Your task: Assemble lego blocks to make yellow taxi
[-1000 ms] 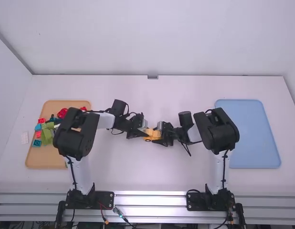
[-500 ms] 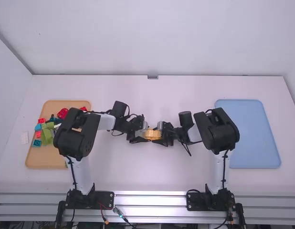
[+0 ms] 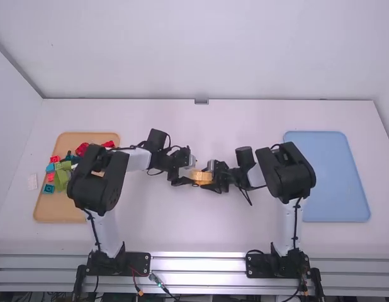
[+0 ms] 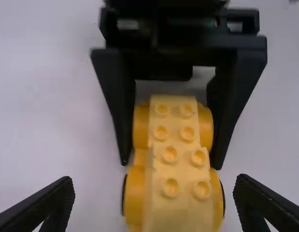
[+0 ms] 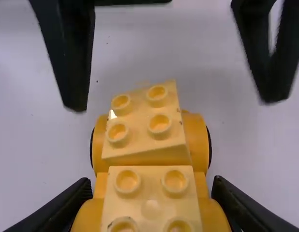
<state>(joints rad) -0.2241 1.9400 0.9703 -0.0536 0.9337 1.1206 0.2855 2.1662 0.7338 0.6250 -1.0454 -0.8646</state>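
Taxi (image 3: 201,177) in yellow blocks lies between the two tools at the middle of the counter (image 3: 201,220), its long axis running from nine o'clock to three o'clock in the high view. Which end is the front, I cannot tell. Its studs face the wrist cameras, and rounded orange-yellow parts with dark rims jut out on both flanks. In the right wrist view the pale block at the nine-o'clock end sits at a slight slant to the block beside it.

The right tool (image 3: 209,178) comes in from three o'clock and is closed on the taxi, a finger pressed against each flank; the right wrist view shows the right tool (image 5: 152,186) with the yellow parts filling the space between its fingertips. The left tool (image 3: 189,173) comes in from nine o'clock and is spread wide; in the left wrist view its fingertips stand well out to either side of the taxi, touching nothing and holding nothing.

At nine o'clock from the taxi, well apart, lies an orange tray (image 3: 62,214). Within it, red pieces (image 3: 83,149) lie toward twelve o'clock, green pieces (image 3: 61,181) toward nine and a teal block (image 3: 48,189) toward eight. A blue tray (image 3: 336,182) lies at three o'clock from the taxi.
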